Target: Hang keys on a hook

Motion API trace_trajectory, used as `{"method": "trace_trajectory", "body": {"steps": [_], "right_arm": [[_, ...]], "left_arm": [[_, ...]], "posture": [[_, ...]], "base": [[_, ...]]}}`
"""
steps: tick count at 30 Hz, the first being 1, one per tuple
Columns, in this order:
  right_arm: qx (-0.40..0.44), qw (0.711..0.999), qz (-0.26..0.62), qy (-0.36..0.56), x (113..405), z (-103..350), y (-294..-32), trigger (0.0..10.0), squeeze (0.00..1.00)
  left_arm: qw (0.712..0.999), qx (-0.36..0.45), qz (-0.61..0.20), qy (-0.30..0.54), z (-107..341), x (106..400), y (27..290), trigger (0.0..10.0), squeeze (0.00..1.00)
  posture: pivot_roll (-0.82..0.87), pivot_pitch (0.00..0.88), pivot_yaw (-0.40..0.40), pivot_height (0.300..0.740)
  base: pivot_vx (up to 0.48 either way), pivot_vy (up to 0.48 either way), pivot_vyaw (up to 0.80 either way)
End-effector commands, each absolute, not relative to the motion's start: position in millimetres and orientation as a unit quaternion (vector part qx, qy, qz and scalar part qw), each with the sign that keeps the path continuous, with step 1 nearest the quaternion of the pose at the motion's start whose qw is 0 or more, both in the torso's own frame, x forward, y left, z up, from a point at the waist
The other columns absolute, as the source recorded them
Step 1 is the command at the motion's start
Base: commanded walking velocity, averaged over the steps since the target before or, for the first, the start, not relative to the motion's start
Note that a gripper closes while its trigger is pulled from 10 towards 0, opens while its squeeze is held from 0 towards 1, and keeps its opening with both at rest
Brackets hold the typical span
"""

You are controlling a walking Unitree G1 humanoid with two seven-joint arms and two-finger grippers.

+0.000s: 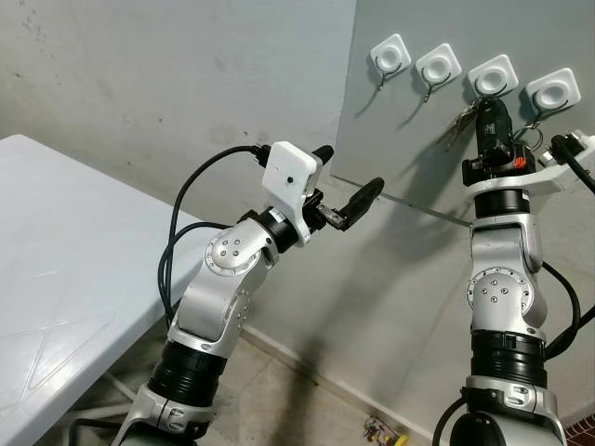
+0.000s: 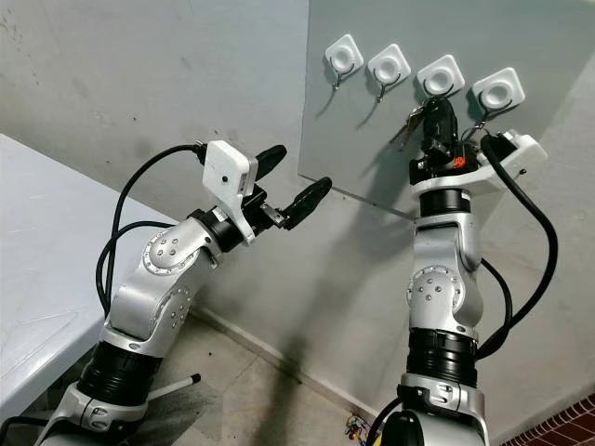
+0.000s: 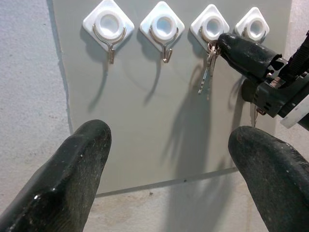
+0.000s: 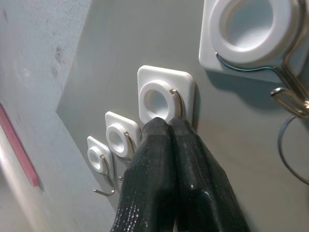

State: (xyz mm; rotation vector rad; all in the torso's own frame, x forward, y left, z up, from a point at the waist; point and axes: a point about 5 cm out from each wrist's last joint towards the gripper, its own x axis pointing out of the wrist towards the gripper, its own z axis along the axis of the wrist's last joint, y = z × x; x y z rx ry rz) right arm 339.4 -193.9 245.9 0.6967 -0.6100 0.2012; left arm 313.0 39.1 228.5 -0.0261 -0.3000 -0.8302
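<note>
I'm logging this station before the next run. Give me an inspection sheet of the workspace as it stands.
Surface: grey panel on the wall; white table at the robot's left.
Job's things: four white hooks in a row; keys hang at the third hook from the left.
Clutter: small coloured object on the floor by the wall.
Hands: right hand raised at the third hook, fingers pressed together at the keys; left hand open, away from the panel.
Cables: black cable loops beside the left arm; another by the right arm.
Surroundings: bare concrete wall, tiled floor.
</note>
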Motion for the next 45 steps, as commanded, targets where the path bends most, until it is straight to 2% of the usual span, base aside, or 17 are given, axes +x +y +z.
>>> {"method": "trace_trajectory", "body": {"steps": [1,13,20,24,34,39,45], "right_arm": [[0.338,0.883,0.098,-0.311,335.7,251.3,-198.1,10.0,0.00],[0.345,0.875,0.116,-0.318,333.2,253.2,-194.6,10.0,0.00],[0.301,0.904,0.103,-0.287,336.4,244.3,-192.7,10.0,0.00],[0.323,0.889,0.115,-0.305,333.6,247.1,-191.9,10.0,0.00],[0.313,0.897,0.105,-0.295,332.8,243.5,-192.8,10.0,0.00],[0.309,0.914,0.067,-0.254,338.5,227.9,-195.5,10.0,0.00],[0.320,0.910,0.063,-0.256,337.7,227.0,-195.4,10.0,0.00]], "left_arm": [[0.906,-0.010,-0.398,-0.147,230.0,312.4,40.7,10.0,0.00],[0.906,-0.009,-0.397,-0.147,230.7,312.1,41.3,10.0,0.00],[0.907,-0.008,-0.394,-0.148,231.0,311.9,41.9,10.0,0.00],[0.908,-0.008,-0.393,-0.147,230.5,312.5,42.1,10.0,0.00],[0.908,-0.011,-0.391,-0.149,231.5,311.5,42.4,10.0,0.00],[0.908,-0.013,-0.391,-0.149,231.2,311.0,41.0,10.0,0.00],[0.907,-0.014,-0.395,-0.149,230.9,309.7,39.6,10.0,0.00]], "posture": [[0.01,0.000,-0.026,0.740],[0.01,0.000,-0.024,0.740],[0.01,0.000,-0.023,0.740],[0.01,0.000,-0.023,0.740],[0.01,0.000,-0.028,0.740],[0.01,0.000,-0.030,0.740],[0.01,0.000,-0.031,0.740]], "base": [[0.000,0.000,0.00],[0.000,0.000,0.00],[0.000,0.000,0.00],[0.000,0.000,0.00],[0.000,0.000,0.00],[0.000,0.000,0.00],[0.000,0.000,0.00]]}}
